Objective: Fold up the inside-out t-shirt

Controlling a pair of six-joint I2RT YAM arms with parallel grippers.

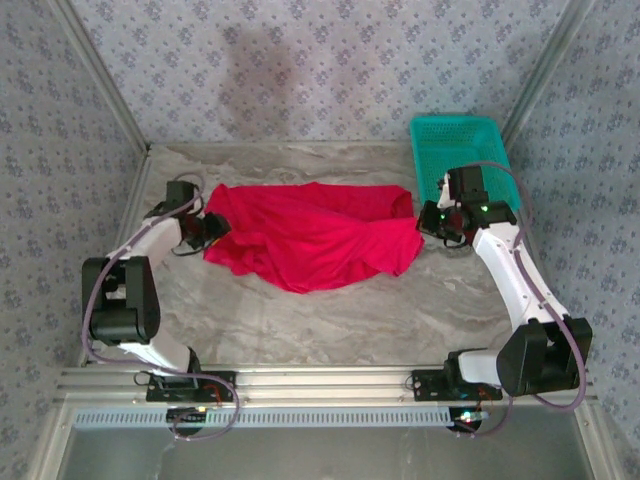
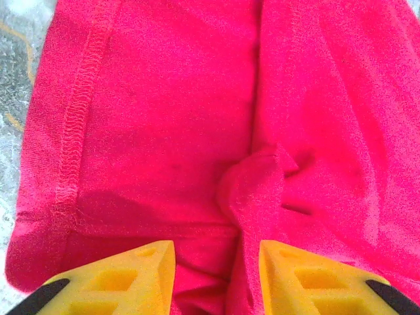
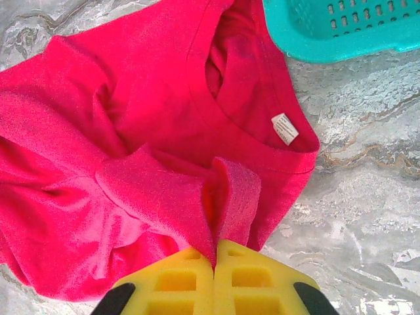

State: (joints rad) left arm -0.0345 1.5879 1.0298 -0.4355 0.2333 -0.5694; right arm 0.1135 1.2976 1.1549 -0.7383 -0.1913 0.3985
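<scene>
Tabletop (image 1: 330,330) in grey marble pattern is carrying the red t-shirt (image 1: 310,240), which is lying crumpled across its middle, stretching from 9 o'clock to 3 o'clock. Beyond the collar end, at the 1 o'clock corner, the teal basket (image 1: 455,145) is sitting. At the shirt's 9 o'clock edge the left gripper (image 1: 213,230) is moving with its yellow fingers (image 2: 131,275) standing apart, a raised pucker of cloth between them. At the 3 o'clock edge the right gripper (image 1: 432,222) is pinching a fold of fabric, jaws pressed together, just below the neckline. Inside the collar the white tag (image 3: 285,128) is showing.
</scene>
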